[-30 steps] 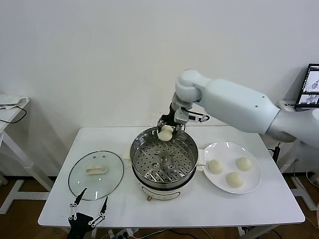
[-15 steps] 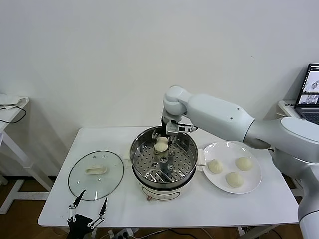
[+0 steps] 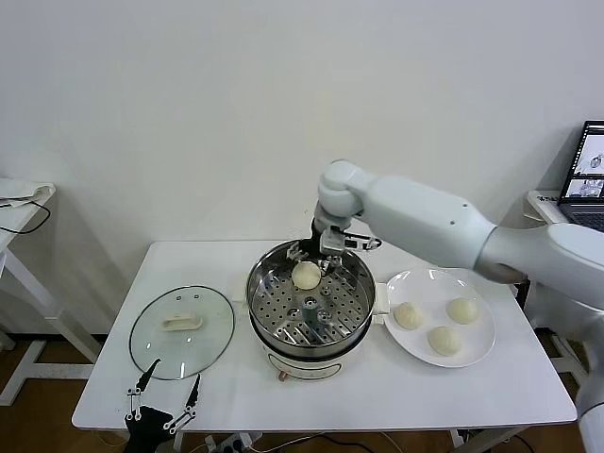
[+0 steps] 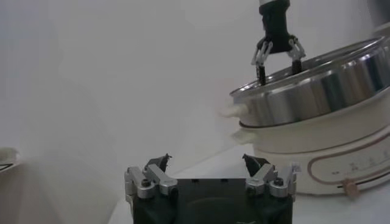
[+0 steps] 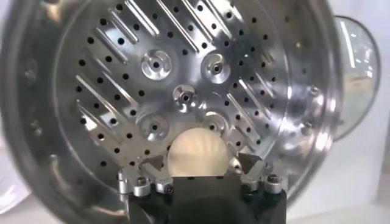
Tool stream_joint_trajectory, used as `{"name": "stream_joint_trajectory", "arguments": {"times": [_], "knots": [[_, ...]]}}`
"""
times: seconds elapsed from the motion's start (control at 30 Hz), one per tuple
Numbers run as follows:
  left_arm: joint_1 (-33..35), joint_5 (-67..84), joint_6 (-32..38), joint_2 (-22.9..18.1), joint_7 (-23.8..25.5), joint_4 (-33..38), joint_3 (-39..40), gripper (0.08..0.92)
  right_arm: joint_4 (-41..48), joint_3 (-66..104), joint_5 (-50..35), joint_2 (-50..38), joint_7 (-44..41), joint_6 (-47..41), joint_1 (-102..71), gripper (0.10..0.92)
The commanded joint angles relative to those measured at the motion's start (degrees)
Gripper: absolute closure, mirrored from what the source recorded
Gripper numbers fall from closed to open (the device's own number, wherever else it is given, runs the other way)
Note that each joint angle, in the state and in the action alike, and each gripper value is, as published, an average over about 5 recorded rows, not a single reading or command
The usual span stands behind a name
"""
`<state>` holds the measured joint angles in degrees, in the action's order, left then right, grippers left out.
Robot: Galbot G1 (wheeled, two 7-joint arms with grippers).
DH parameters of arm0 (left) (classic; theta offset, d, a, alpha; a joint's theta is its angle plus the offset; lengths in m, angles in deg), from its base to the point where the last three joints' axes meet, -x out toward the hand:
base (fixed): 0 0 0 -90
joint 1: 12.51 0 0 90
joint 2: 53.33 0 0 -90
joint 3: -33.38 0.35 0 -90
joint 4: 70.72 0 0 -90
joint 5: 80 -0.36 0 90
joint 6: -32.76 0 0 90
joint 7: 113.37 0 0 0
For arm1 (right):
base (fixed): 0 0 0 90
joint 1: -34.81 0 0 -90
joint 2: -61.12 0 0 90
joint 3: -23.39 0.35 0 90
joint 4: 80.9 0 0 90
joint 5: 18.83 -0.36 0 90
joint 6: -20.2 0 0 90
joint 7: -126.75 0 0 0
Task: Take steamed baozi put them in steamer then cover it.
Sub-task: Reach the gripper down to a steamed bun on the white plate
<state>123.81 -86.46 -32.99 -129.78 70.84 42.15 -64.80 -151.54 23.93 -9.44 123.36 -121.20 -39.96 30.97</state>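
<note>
Head view: right end effector spread above baozi, steamer far rim.

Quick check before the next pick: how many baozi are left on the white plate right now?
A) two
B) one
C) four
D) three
D: three baozi sit on the plate; the fourth lies in the steamer.
</note>
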Motion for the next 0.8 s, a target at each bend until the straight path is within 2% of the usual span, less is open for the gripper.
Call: {"name": "stream_joint_trajectory", "arguments": {"times": [0.03, 0.1, 0.23, 0.8], "knots": [[-0.33, -0.19, -0.10, 0.11, -0.03, -0.08, 0.53, 0.177, -3.07, -5.98, -26.34, -16.18, -5.18, -27.38, 10.31, 0.203], [-0.34, -0.27, -0.04, 0.11, -0.03, -0.11, 0.69, 0.177, 0.25, -9.79, -29.18, -18.20, -4.64, -31.03, 10.53, 0.202], [-0.30, -0.42, 0.17, 0.11, -0.03, -0.32, 0.92, 0.177, 5.00, -14.54, -28.62, -19.94, -3.67, -33.00, 6.91, 0.203], [0.03, -0.78, 0.79, -0.19, -0.07, -1.61, 1.71, 0.177, 7.42, -14.01, -25.98, -17.97, 8.02, -37.61, -9.56, 0.203]]}}
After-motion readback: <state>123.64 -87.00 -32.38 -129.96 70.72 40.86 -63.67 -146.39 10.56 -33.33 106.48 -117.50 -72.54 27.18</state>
